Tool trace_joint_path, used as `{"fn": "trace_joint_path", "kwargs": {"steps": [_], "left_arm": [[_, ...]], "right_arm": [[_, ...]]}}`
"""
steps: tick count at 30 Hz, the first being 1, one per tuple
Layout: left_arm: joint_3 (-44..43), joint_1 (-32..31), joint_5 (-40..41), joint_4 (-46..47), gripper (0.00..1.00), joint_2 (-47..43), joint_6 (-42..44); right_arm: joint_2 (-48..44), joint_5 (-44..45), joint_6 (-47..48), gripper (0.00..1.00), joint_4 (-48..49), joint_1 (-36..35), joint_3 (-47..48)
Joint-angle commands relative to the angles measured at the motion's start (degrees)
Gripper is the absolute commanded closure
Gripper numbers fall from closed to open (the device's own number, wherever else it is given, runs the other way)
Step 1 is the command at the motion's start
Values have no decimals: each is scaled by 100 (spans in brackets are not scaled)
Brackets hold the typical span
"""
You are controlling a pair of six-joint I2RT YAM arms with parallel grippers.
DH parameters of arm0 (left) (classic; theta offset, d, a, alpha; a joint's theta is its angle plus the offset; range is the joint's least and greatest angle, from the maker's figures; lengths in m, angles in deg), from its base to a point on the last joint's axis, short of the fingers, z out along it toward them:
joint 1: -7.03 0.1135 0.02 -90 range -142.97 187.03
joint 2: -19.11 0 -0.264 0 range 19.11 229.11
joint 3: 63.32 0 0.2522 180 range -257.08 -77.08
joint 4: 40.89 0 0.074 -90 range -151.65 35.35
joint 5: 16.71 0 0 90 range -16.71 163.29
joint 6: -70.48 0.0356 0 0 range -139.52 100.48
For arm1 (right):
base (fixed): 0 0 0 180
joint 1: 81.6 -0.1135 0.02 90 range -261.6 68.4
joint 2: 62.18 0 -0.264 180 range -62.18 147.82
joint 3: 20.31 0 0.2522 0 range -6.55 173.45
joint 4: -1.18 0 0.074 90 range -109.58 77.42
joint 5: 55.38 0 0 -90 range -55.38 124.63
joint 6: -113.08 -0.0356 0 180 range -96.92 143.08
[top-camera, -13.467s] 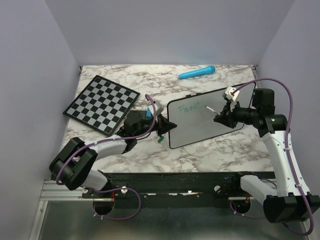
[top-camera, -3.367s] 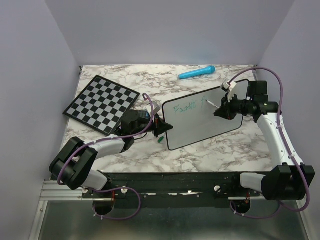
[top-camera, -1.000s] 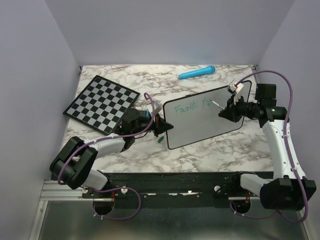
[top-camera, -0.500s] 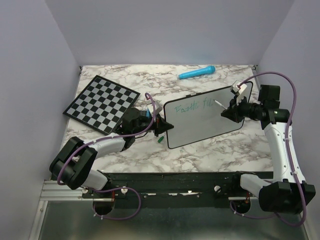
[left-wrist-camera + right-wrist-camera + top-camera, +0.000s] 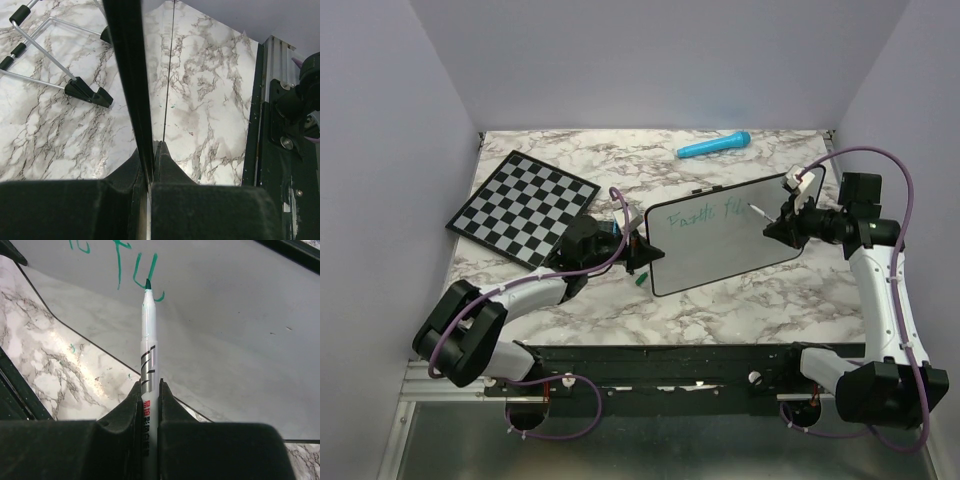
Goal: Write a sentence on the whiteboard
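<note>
The whiteboard (image 5: 725, 250) stands tilted on the marble table, black-framed. My left gripper (image 5: 642, 252) is shut on its left edge; in the left wrist view the frame (image 5: 127, 75) runs between the closed jaws of that gripper (image 5: 150, 150). The sentence (image 5: 702, 212) is a short line of teal scrawl along the board's top. My right gripper (image 5: 777, 222) is shut on a white marker (image 5: 149, 340). The marker's green tip hovers just off the board (image 5: 225, 315) near the end of the last teal stroke (image 5: 120, 265). The barrel sits pinched in that gripper (image 5: 149, 390).
A black-and-white chessboard (image 5: 523, 208) lies at the back left. A blue cylindrical object (image 5: 713, 146) rests near the back wall. A small green cap (image 5: 640, 281) lies below the board's left corner. The board's wire stand with black feet (image 5: 87, 92) shows behind it. Lilac walls enclose the table.
The right gripper has carried the marker rightward along the top line, and new teal strokes have appeared after the first word. The left gripper keeps its hold on the board's edge.
</note>
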Motion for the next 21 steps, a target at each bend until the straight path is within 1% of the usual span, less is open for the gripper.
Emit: {"fn": "trace_joint_path", "kwargs": {"steps": [1, 5, 9, 21], "left_arm": [[155, 128, 228, -1179, 100, -45, 642], [226, 137, 271, -1240, 100, -142, 589], [261, 137, 298, -1240, 100, -168, 554], [261, 146, 263, -1310, 100, -124, 607]], "right_arm": [[-104, -256, 261, 99, -172, 174, -49], [-7, -353, 446, 99, -277, 420, -14], [-25, -476, 587, 100, -251, 429, -154], [195, -555, 367, 99, 65, 394, -242]]}}
